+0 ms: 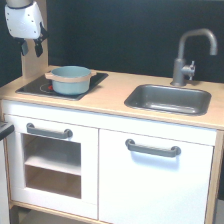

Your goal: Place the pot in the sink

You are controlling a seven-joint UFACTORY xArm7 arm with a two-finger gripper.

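The pot (pixel 70 80), light blue-grey with a tan rim band and short side handles, stands upright on the black stovetop (pixel 35 88) at the exterior view's left. The sink (pixel 169 99), a dark grey rounded basin, is recessed in the light wood countertop (pixel 112 90) at the right, and nothing lies in it. My gripper (pixel 31 48) hangs at the top left, above and to the left of the pot and well clear of it. Its two dark fingers (pixel 38 48) are apart, with nothing between them.
A grey faucet (pixel 189 55) rises behind the sink and arches over it. A wooden upright panel (pixel 35 62) stands behind the stovetop, close behind the gripper. White cabinet doors with grey handles (pixel 152 148) lie below the countertop.
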